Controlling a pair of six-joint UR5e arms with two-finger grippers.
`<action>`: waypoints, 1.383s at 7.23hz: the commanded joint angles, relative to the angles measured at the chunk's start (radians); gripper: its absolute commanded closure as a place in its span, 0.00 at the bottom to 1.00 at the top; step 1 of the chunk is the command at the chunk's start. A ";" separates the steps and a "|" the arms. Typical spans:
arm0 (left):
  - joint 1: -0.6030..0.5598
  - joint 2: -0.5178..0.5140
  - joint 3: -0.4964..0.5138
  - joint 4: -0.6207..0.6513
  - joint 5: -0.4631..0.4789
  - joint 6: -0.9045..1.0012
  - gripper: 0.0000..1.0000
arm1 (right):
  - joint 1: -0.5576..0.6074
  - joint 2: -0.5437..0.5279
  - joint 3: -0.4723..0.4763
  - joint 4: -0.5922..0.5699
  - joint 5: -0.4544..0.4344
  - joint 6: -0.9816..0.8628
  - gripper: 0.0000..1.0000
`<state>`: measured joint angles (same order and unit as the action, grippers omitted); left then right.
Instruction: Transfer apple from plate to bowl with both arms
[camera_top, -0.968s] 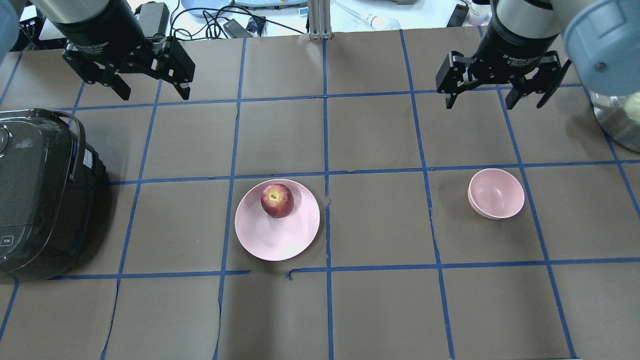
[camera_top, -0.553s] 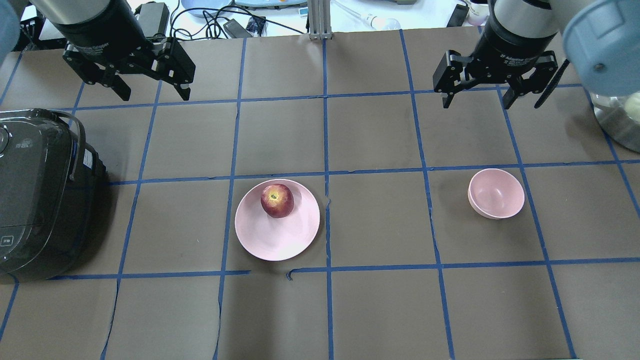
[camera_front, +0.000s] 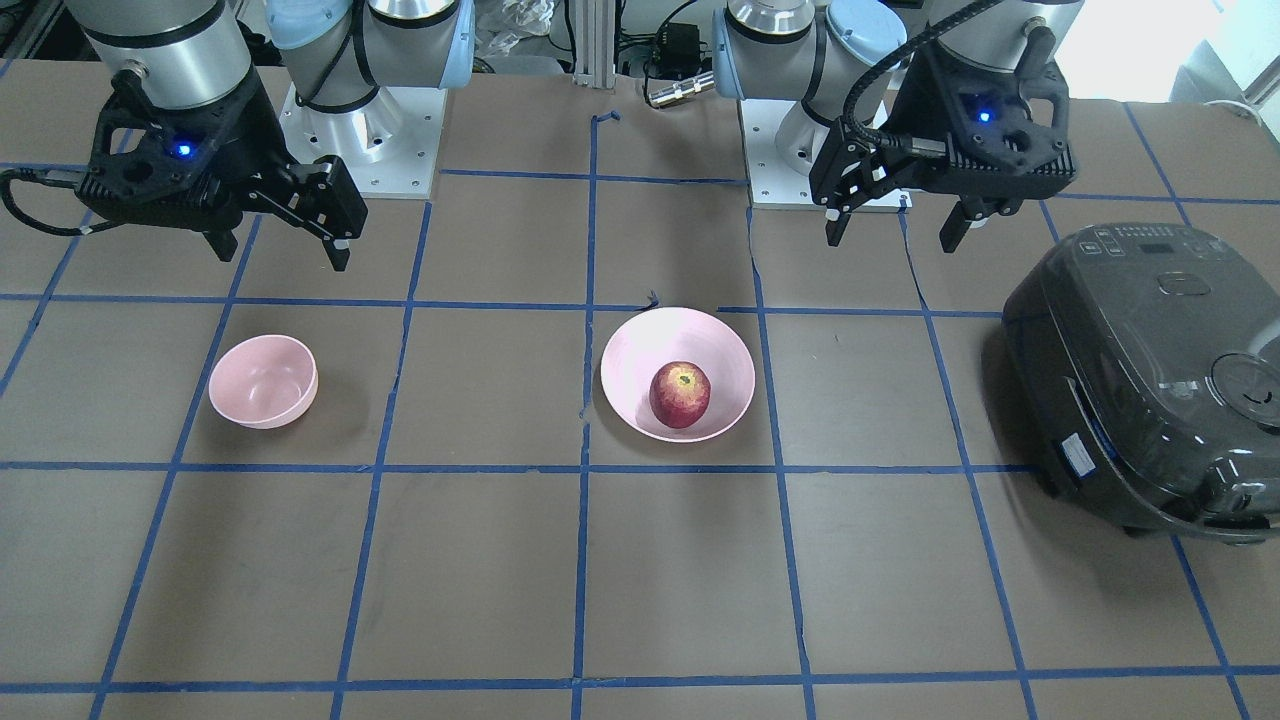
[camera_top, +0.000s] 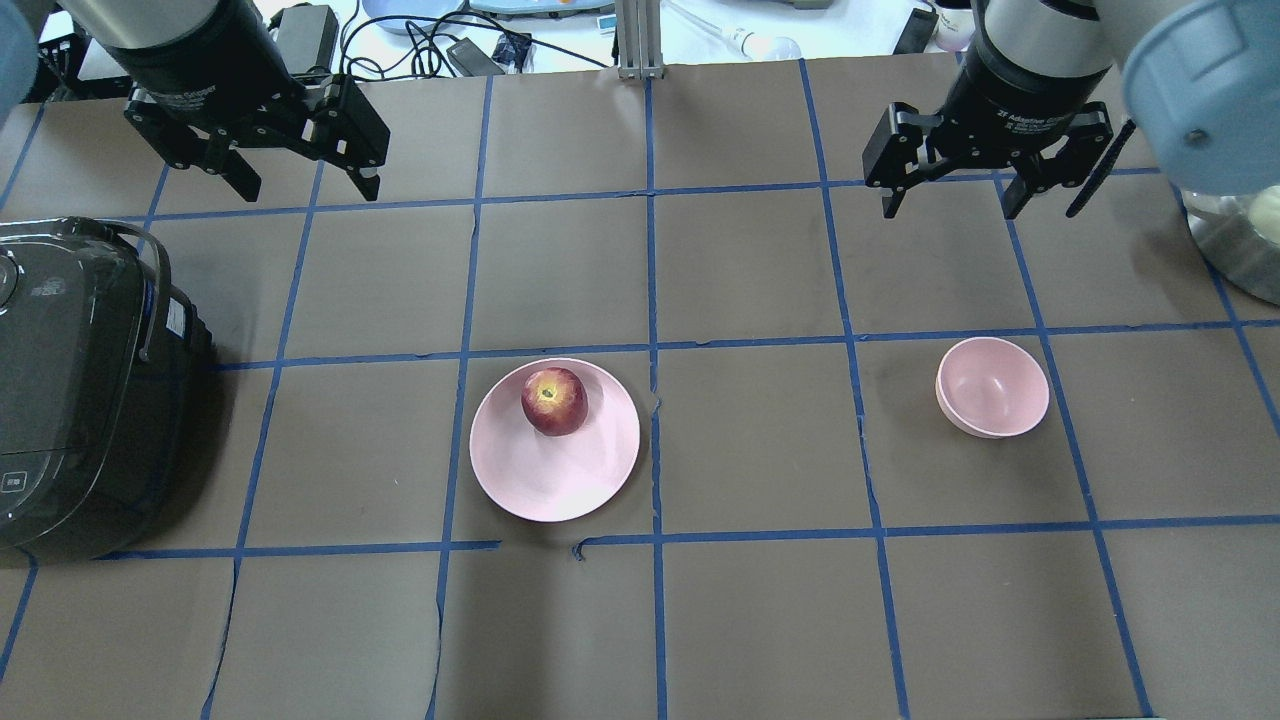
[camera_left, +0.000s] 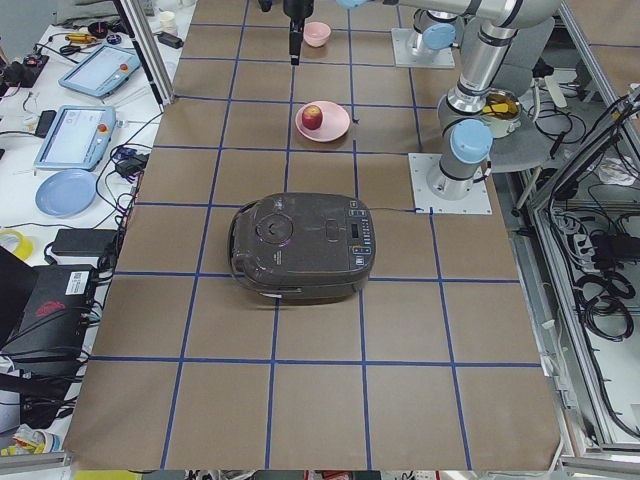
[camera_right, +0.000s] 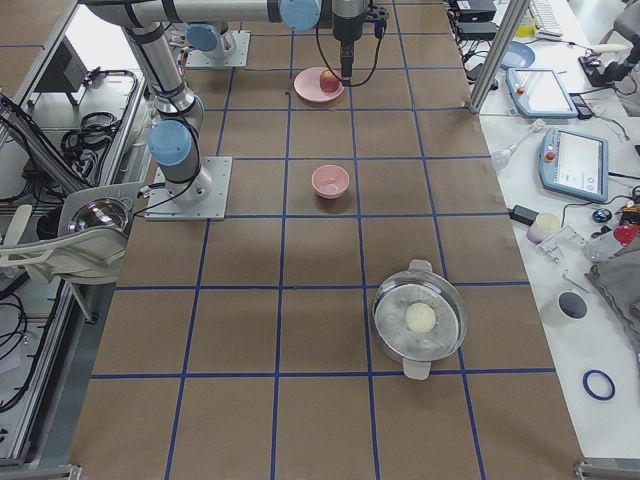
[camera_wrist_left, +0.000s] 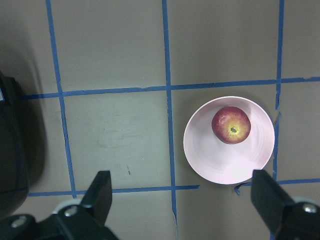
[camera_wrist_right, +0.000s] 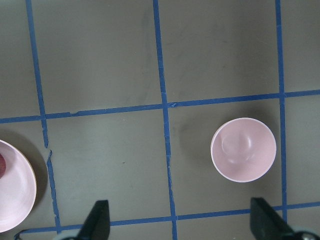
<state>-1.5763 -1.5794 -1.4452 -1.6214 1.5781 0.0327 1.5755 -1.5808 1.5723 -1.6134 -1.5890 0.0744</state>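
The red apple (camera_top: 553, 400) lies on the pale-pink plate (camera_top: 550, 480) near the table's middle, towards the plate's far rim. It also shows in the front view (camera_front: 680, 394) and the left wrist view (camera_wrist_left: 231, 125). The small pink bowl (camera_top: 992, 387) stands empty to the right of the plate, and shows in the right wrist view (camera_wrist_right: 243, 149). My left gripper (camera_top: 310, 185) is open and empty, high over the far left of the table. My right gripper (camera_top: 950, 208) is open and empty, high above and beyond the bowl.
A black rice cooker (camera_top: 70, 390) stands at the left edge. A steel pot (camera_top: 1240, 240) holding a pale round thing stands at the right edge. Cables and devices lie beyond the far table edge. Blue tape lines grid the brown table.
My right gripper has drifted slightly to the left. The left gripper, apple, plate and bowl have not moved.
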 joint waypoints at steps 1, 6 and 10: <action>-0.002 -0.001 0.003 0.000 -0.003 -0.005 0.00 | 0.000 0.001 0.000 0.000 -0.002 -0.002 0.00; 0.005 -0.001 0.014 -0.014 0.008 -0.011 0.00 | -0.014 0.004 0.000 -0.008 0.003 -0.016 0.00; -0.029 -0.056 -0.032 0.005 -0.042 -0.150 0.00 | -0.280 0.092 0.002 -0.028 0.003 -0.377 0.00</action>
<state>-1.5784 -1.6116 -1.4514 -1.6270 1.5609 -0.0380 1.3976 -1.5331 1.5733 -1.6321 -1.5899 -0.1932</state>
